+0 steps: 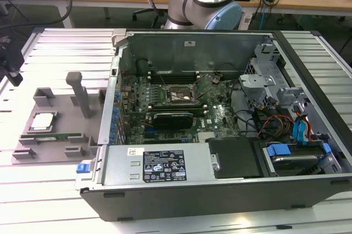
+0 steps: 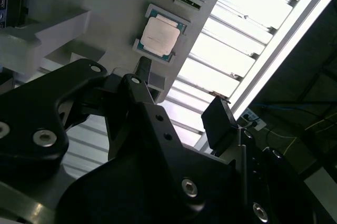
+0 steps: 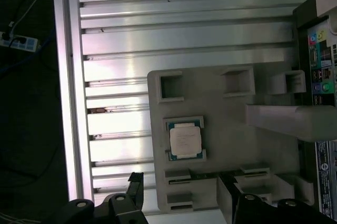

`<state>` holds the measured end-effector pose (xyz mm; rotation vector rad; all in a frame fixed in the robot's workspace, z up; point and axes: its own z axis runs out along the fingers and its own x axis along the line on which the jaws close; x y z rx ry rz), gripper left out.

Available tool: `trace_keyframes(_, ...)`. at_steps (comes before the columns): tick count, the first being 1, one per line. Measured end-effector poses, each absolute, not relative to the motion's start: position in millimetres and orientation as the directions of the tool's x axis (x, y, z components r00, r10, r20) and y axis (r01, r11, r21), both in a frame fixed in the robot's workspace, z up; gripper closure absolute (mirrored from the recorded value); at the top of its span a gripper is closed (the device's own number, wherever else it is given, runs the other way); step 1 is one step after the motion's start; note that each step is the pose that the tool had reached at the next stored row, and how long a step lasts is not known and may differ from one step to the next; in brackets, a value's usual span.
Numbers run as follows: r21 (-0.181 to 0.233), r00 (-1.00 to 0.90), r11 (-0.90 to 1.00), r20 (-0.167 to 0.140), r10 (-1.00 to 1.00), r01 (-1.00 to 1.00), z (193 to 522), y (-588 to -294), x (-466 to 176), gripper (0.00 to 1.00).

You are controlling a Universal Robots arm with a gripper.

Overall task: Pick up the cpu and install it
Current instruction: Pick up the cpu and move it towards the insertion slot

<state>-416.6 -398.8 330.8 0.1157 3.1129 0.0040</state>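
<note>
Your claw hangs spread and empty near the cpu; come down skewed and you'll likely clip its grey holder.

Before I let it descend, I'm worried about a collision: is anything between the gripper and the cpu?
Nothing visible. The cpu lies uncovered in its grey holder, with the open gripper apart from it; the holder's post stands to one side.
</note>
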Motion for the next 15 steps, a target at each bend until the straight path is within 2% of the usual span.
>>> trace_keyframes(15, 0.003, -0.997, 0.997, -0.026, 0.074, 0.074, 325.6, -398.9, -416.5, 0.34)
